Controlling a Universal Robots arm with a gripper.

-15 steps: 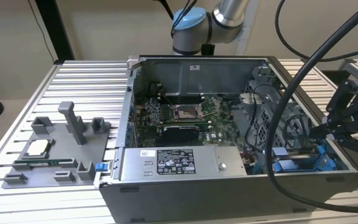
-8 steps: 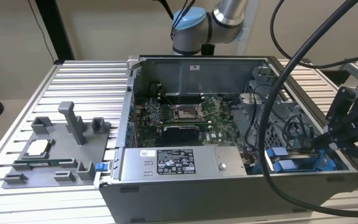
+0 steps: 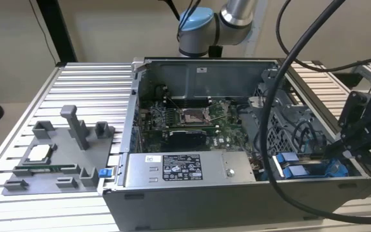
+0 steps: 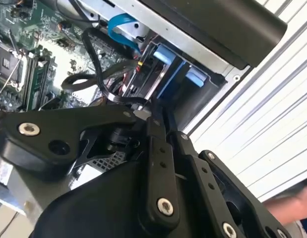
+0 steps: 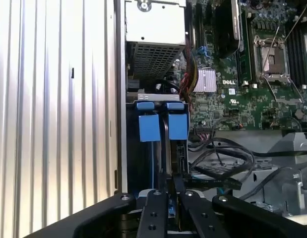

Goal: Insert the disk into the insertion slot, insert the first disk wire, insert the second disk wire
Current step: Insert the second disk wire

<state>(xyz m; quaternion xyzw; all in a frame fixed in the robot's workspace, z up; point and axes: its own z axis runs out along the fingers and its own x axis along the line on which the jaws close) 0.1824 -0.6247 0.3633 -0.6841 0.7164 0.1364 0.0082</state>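
Your claw is down at the drive bay corner of the open computer case, its two fingers drawn nearly together. In both wrist views something dark sits between the tips, probably a wire connector, though you cannot tell for sure what it grips. Just beyond the tips, the disk sits on edge in the insertion slot, its blue carrier tabs showing at the far end, so the disk looks already seated. A loop of black cables lies right beside the fingers.

For the wire step, I judge you should keep the connector square to the disk's edge and press straight in, not at an angle; watch that the loose cables do not snag a finger.

In the exterior view, the case rests on a ribbed metal worktop, with the power-supply box along its near side and a grey parts tray at the exterior view's left. Plain beige walls stand behind.
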